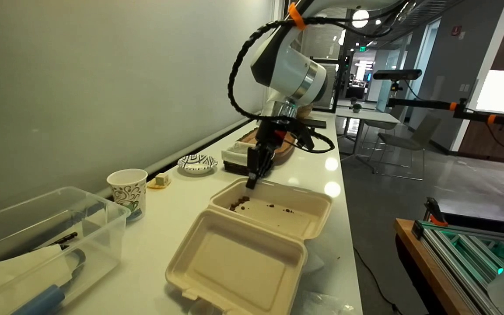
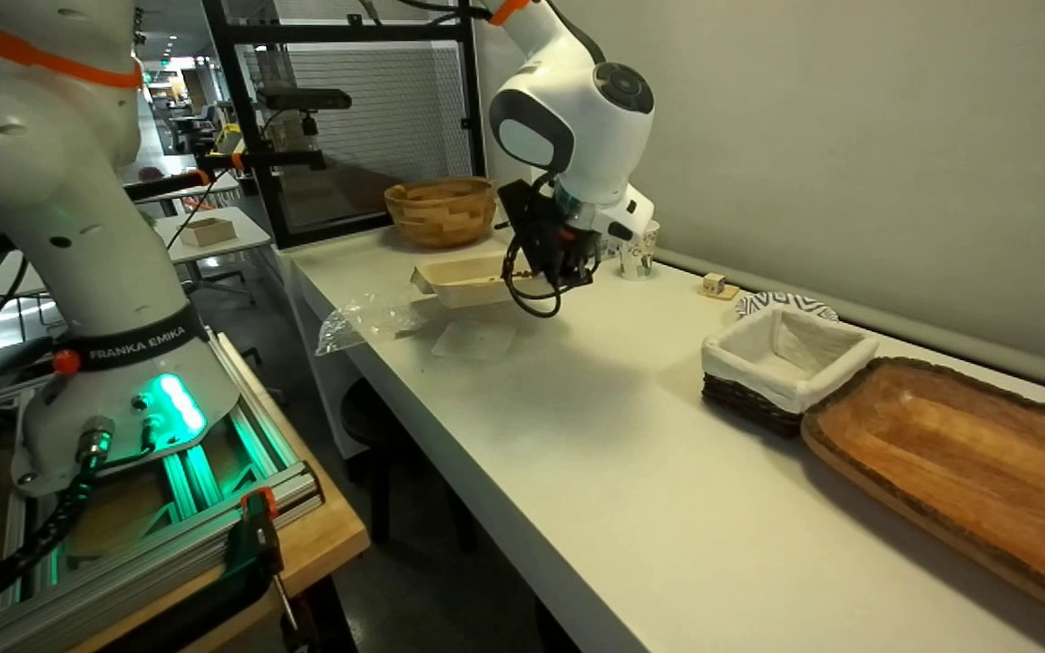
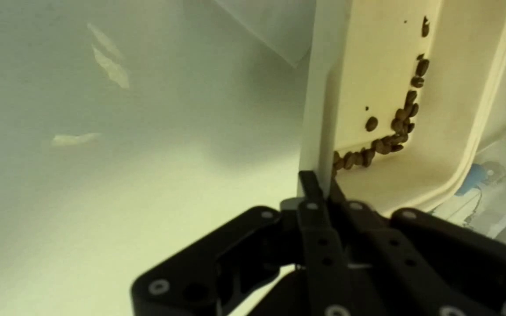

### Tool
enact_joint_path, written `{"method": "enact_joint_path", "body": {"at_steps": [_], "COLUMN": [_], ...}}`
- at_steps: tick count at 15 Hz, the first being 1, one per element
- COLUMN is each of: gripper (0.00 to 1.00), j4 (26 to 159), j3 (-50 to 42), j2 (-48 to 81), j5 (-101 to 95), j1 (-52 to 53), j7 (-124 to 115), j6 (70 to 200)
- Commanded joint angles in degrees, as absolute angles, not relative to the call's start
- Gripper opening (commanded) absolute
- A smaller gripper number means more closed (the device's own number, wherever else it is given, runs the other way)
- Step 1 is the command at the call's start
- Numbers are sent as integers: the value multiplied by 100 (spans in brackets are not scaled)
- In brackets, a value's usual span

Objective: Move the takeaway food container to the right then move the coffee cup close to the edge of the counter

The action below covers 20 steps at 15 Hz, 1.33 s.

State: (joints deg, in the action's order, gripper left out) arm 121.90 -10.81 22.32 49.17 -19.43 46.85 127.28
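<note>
White counter (image 2: 577, 435): gripper (image 3: 322, 182) clamped on one side of open food box (image 1: 247, 245); upright paper cup (image 1: 128, 192) near food box.

White arm (image 1: 288, 70), orange straps (image 2: 60, 62), braided black cable (image 1: 231, 83), FRANKA EMIKA lettering (image 2: 139, 344), black hand (image 3: 323, 184), pale screws (image 3: 159, 287).

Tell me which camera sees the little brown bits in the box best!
The wrist view: it looks closely into the takeaway food container, so the brown bits look biggest, with rounded shapes. Both exterior views show them only as small dark specks.
</note>
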Motion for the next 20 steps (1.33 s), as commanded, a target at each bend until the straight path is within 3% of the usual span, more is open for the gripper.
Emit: {"method": "enact_joint_path", "body": {"at_steps": [1,8,13,20], "gripper": [1,1,1,1], "j4": [12599,12890,12877,12676], "j3": [-1227,-1611,-1806,-1937], "j2": [1672,1430,1731,2522], "j5": [4933,6428,8088,10476], "j1": [-2158,-2643,-2761,-2625], "j7": [4713,5214,5739,6011], "j6": [12725,13189,13836,13764]}}
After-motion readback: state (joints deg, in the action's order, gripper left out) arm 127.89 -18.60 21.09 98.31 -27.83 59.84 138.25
